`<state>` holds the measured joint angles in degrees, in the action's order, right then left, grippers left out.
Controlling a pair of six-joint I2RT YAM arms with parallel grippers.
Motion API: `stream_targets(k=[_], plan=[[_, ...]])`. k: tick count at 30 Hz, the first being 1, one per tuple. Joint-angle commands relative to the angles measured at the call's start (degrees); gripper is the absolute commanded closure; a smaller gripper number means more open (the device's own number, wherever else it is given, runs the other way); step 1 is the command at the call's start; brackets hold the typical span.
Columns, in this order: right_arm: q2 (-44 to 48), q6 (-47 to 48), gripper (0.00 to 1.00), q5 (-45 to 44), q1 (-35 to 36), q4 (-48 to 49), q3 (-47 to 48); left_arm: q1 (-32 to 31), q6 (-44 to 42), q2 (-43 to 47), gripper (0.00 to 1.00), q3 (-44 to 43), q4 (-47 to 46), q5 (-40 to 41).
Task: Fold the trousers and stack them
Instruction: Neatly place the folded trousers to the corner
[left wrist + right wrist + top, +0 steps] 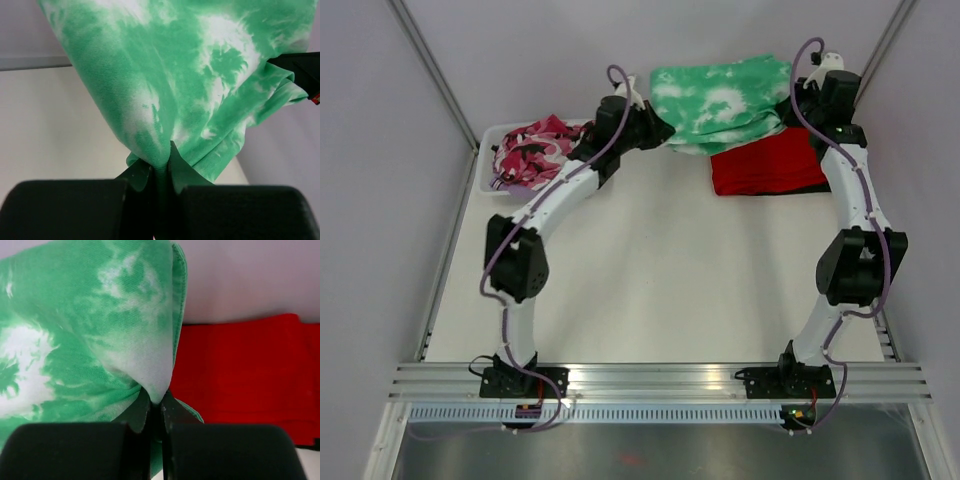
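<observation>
A: Between the left gripper and the right gripper, what is held?

B: The green trousers. Each gripper is pressed together on a bunched edge of the cloth, one on each side, and the cloth is spread from one to the other.

A: And under them?

B: Just under the right gripper lie red trousers, folded flat on the white table. On the outer side of the left gripper, a white bin holds a pink camouflage cloth. Pale walls stand behind both grippers.
</observation>
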<state>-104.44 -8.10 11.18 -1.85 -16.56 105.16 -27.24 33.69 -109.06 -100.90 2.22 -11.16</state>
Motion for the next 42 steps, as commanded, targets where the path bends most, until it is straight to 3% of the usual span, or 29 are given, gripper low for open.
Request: stream_targets(k=[1, 4, 8, 11, 18, 29, 30, 31, 33, 34, 35, 36, 37, 42], plan=[[-5.5, 1.4, 1.0, 2.0, -9.6, 2.5, 4.3, -4.0, 1.6, -17.3, 0.98, -16.4, 2.6, 4.5], [-10.6, 2.1, 1.0, 4.3, -13.4, 4.1, 7.9, -5.7, 4.5, -27.5, 0.98, -31.4, 1.5, 6.3], [-18.8, 5.5, 1.0, 5.9, -16.3, 3.3, 14.1, -6.4, 14.6, -39.6, 0.98, -36.9, -10.6, 8.5], [-22.0, 5.4, 1.0, 6.0, -18.6, 4.9, 14.7, -7.2, 14.8, -45.1, 0.98, -41.7, -13.2, 12.5], [-25.5, 3.6, 1.0, 9.6, -24.4, 12.2, 10.4, -7.2, 19.7, -51.5, 0.98, -42.5, -17.6, 14.9], [-30.5, 4.0, 1.0, 9.3, -26.1, 10.1, 18.5, -8.4, 20.5, -53.8, 0.98, -44.5, -22.1, 17.9], [-30.5, 3.8, 0.99, 9.0, -26.1, 10.0, 18.5, -8.4, 20.4, -53.9, 0.93, -44.5, -21.0, 18.1], [-30.2, 3.5, 0.73, 8.4, -26.1, 9.1, 18.8, -8.4, 20.1, -53.9, 0.67, -44.6, -20.2, 17.8], [-29.5, 3.3, 0.42, 7.4, -26.0, 7.7, 19.5, -7.9, 17.9, -52.6, 0.45, -44.4, -18.1, 15.7], [-27.8, 3.2, 0.21, 7.4, -25.9, 7.0, 19.8, -7.9, 16.5, -51.5, 0.31, -44.4, -16.1, 14.3], [-27.0, 3.3, 0.14, 7.6, -25.8, 5.2, 20.8, -7.9, 12.9, -48.2, 0.24, -42.9, -14.3, 13.9], [-25.6, 4.1, 0.12, 8.5, -25.2, 4.3, 21.0, -7.8, 11.3, -45.9, 0.07, -41.4, -10.6, 14.2], [-22.4, 4.6, 0.09, 10.1, -24.9, 2.9, 21.0, -7.6, 10.1, -43.5, 0.01, -39.7, -8.2, 14.8], [-10.2, 8.1, 0.02, 13.7, -18.7, -2.6, 18.2, -3.9, 1.7, -23.2, 0.0, -27.7, 4.2, 11.8]])
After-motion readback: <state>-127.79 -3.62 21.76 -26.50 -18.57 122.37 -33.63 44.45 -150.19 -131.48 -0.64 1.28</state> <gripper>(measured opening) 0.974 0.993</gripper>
